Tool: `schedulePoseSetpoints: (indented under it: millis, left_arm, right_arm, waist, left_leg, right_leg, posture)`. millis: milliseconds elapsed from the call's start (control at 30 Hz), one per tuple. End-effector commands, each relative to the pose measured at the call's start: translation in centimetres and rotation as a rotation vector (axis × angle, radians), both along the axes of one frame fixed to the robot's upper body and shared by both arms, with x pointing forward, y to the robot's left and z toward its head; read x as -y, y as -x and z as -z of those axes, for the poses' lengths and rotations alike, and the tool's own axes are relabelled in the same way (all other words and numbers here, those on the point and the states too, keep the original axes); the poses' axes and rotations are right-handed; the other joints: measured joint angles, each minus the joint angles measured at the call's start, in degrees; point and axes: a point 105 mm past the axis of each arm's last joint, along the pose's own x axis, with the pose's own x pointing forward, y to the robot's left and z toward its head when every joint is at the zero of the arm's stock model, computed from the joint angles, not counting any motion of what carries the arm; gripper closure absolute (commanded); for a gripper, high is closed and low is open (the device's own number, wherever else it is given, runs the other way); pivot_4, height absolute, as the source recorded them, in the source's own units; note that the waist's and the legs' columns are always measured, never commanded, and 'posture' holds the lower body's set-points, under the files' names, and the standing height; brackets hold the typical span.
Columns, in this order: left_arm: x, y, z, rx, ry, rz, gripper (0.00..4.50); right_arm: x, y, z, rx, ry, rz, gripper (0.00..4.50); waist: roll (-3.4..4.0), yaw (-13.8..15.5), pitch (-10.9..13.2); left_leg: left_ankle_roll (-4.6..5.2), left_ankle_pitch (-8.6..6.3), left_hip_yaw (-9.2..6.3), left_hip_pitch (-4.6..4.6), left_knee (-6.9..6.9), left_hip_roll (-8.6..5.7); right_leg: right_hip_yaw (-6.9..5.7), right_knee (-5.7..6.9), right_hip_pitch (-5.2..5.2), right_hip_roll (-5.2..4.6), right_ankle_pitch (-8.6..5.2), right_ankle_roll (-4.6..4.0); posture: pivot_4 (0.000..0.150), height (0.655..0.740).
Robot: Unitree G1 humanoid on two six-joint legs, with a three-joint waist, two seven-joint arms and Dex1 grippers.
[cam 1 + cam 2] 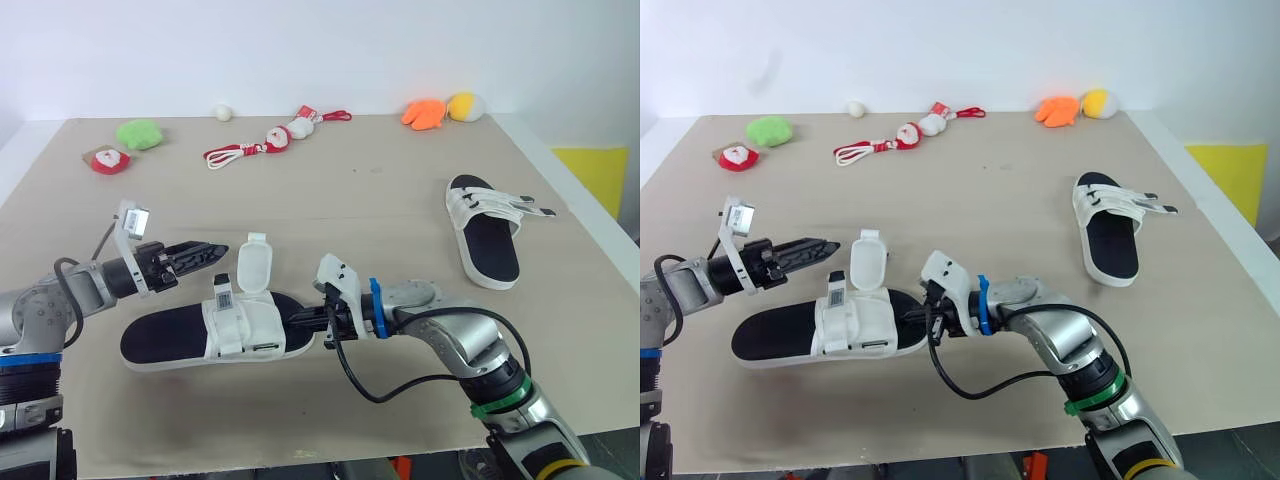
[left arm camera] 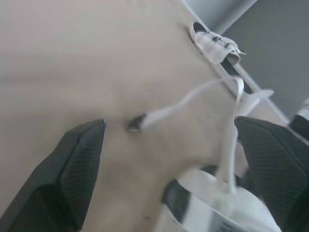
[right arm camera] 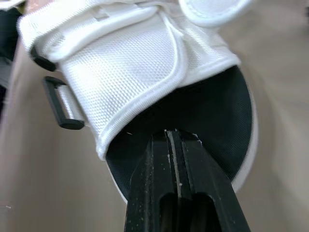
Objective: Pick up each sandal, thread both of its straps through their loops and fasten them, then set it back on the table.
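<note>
Near sandal [image 1: 170, 342]: black footbed, white straps, one flap upright; table's [image 1: 390, 185] front edge.
Far sandal [image 1: 487, 245]: flat, right edge.

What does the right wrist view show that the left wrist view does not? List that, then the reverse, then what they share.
Right wrist view, not the left: the right gripper, fingers shut together over the near sandal's black footbed, and a black strap loop beside the upper. Left wrist view, not the right: the left gripper, fingers wide open, a loose thin strap with a dark tip, and the far sandal. Shared: the near sandal's white mesh upper and the tan table.
</note>
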Motion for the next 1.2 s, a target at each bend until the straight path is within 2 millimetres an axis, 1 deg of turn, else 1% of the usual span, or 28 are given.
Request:
schedulePoseSetpoints:
  millis: [33, 167, 200, 333, 400, 433, 600, 767, 800, 833, 933, 967, 1000, 1067, 1100, 1133, 1200]
  left_arm:
    - [0.3, -0.1, 0.1, 0.144, -0.146, 0.03, 0.07]
    - [0.8, -1.3, 0.8, 0.291, -0.277, 0.022, 0.07]
    - [1.0, -1.9, 1.2, 0.344, -0.341, 0.023, 0.07]
    - [1.7, -3.2, 2.3, 0.415, -0.428, 0.059, 0.07]
    - [2.3, -3.7, 2.8, 0.422, -0.429, 0.089, 0.07]
    - [3.0, -4.0, 3.0, 0.42, -0.417, 0.109, 0.07]
    - [4.9, -5.3, 3.0, 0.408, -0.356, 0.158, 0.07]
    - [6.1, -5.9, 3.3, 0.399, -0.346, 0.199, 0.07]
    - [6.3, -5.9, 3.2, 0.397, -0.339, 0.208, 0.62]
    - [6.5, -6.0, 3.2, 0.398, -0.337, 0.217, 0.85]
    - [6.6, -5.9, 3.4, 0.398, -0.356, 0.24, 2.18]
    - [6.6, -5.9, 3.4, 0.399, -0.359, 0.243, 2.51]
    - [6.6, -5.9, 3.4, 0.405, -0.363, 0.244, 3.0]
    - [6.6, -5.9, 3.3, 0.42, -0.377, 0.248, 3.66]
    - [6.6, -6.0, 3.2, 0.445, -0.399, 0.246, 4.14]
    - [6.6, -6.0, 3.1, 0.463, -0.414, 0.244, 4.43]
    - [6.7, -6.0, 2.6, 0.564, -0.483, 0.241, 4.43]
  right_arm:
    - [-0.5, 0.3, -0.6, 0.003, -0.031, -0.013, 4.5]
    - [-0.3, -0.1, 0.1, 0.017, 0.008, -0.004, 4.5]
    - [-0.1, -0.1, 0.3, 0.018, 0.016, -0.002, 4.5]
    - [0.1, -0.3, 0.4, 0.025, 0.024, -0.002, 4.5]
    - [0.3, -0.4, 0.5, 0.03, 0.03, -0.001, 4.5]
    - [0.3, -0.4, 0.5, 0.033, 0.031, 0.001, 4.5]
    - [0.4, -0.5, 0.5, 0.044, 0.034, 0.014, 4.5]
    - [0.6, -0.5, 0.5, 0.047, 0.035, 0.024, 4.5]
    - [0.6, -0.5, 0.5, 0.048, 0.035, 0.028, 4.5]
    - [0.7, -0.5, 0.5, 0.049, 0.035, 0.031, 4.5]
    - [0.7, -0.5, 0.5, 0.049, 0.034, 0.035, 4.5]
    - [0.7, -0.5, 0.5, 0.049, 0.034, 0.035, 4.5]
    - [0.7, -0.5, 0.5, 0.049, 0.033, 0.036, 4.5]
    - [0.6, -0.5, 0.5, 0.05, 0.033, 0.037, 4.5]
    - [0.6, -0.5, 0.5, 0.051, 0.032, 0.037, 4.5]
    - [0.6, -0.5, 0.5, 0.052, 0.032, 0.037, 4.5]
    - [0.7, -0.5, 0.6, 0.056, 0.037, 0.035, 4.5]
  waist:
    - [0.02, 0.1, 0.0]
    - [0.01, 0.2, 0.0]
    - [0.02, 0.3, 0.0]
    - [0.01, 0.6, 0.0]
    - [0.01, 0.8, 0.0]
    - [0.01, 0.8, 0.0]
    - [0.02, 1.0, 0.0]
    - [0.02, 1.0, 0.0]
    - [0.02, 1.1, 0.0]
    - [0.02, 1.1, 0.0]
    - [0.02, 1.0, 0.0]
    - [0.02, 1.1, 0.0]
    - [0.02, 1.1, 0.0]
    - [0.02, 1.1, 0.0]
    - [0.02, 1.1, 0.0]
    - [0.02, 1.1, 0.0]
    - [0.02, 1.1, 0.0]
  left_leg:
    - [-0.01, 0.01, 0.0, 0.0, 0.0, 0.0]
    - [-0.01, 0.02, 0.0, 0.0, 0.04, -0.03]
    - [0.0, 0.02, 0.0, 0.0, 0.04, -0.02]
    - [0.04, 0.04, 0.0, 0.0, 0.11, -0.04]
    - [0.06, 0.06, 0.0, 0.0, 0.17, -0.04]
    - [0.07, 0.06, -0.01, 0.0, 0.2, -0.04]
    - [0.12, 0.04, -0.02, -0.04, 0.48, -0.07]
    - [0.14, 0.04, -0.03, -0.04, 0.58, -0.08]
    - [0.15, 0.05, -0.04, -0.05, 0.58, -0.08]
    - [0.15, 0.05, -0.05, -0.04, 0.58, -0.08]
    - [0.16, 0.04, -0.06, -0.05, 0.6, -0.09]
    - [0.16, 0.04, -0.06, -0.05, 0.59, -0.09]
    - [0.16, 0.04, -0.07, -0.05, 0.59, -0.09]
    - [0.16, 0.04, -0.07, -0.05, 0.6, -0.09]
    - [0.16, 0.04, -0.07, -0.05, 0.6, -0.1]
    - [0.16, 0.04, -0.08, -0.05, 0.61, -0.11]
    - [0.16, 0.04, -0.08, -0.05, 0.62, -0.11]
  right_leg:
    - [0.0, 0.0, 0.02, 0.0, 0.0, 0.0]
    - [0.0, 0.0, 0.03, -0.02, 0.02, -0.02]
    - [-0.01, 0.0, 0.03, -0.01, 0.02, -0.02]
    - [-0.01, 0.01, 0.08, -0.01, 0.07, -0.07]
    - [-0.02, 0.03, 0.11, -0.01, 0.1, -0.06]
    - [-0.02, 0.03, 0.12, -0.01, 0.12, -0.05]
    - [-0.02, 0.07, 0.21, -0.01, 0.19, -0.02]
    - [-0.01, 0.1, 0.25, 0.0, 0.25, 0.06]
    - [-0.02, 0.1, 0.26, 0.0, 0.25, 0.06]
    - [-0.02, 0.1, 0.27, 0.0, 0.25, 0.06]
    - [-0.02, 0.1, 0.27, 0.0, 0.25, 0.07]
    - [-0.02, 0.1, 0.28, 0.0, 0.24, 0.07]
    - [-0.02, 0.1, 0.28, 0.0, 0.24, 0.07]
    - [-0.02, 0.1, 0.29, -0.01, 0.24, 0.07]
    - [-0.02, 0.1, 0.3, -0.01, 0.24, 0.07]
    - [-0.02, 0.1, 0.31, -0.02, 0.24, 0.07]
    - [-0.03, 0.1, 0.32, -0.02, 0.25, 0.06]
  posture:
    - [0.15, 0.74]
    - [0.15, 0.74]
    - [0.15, 0.74]
    - [0.15, 0.74]
    - [0.15, 0.74]
    - [0.15, 0.74]
    - [0.15, 0.74]
    - [0.15, 0.74]
    - [0.15, 0.74]
    - [0.15, 0.74]
    - [0.15, 0.74]
    - [0.15, 0.74]
    - [0.15, 0.74]
    - [0.15, 0.74]
    - [0.15, 0.74]
    - [0.15, 0.74]
    - [0.15, 0.74]
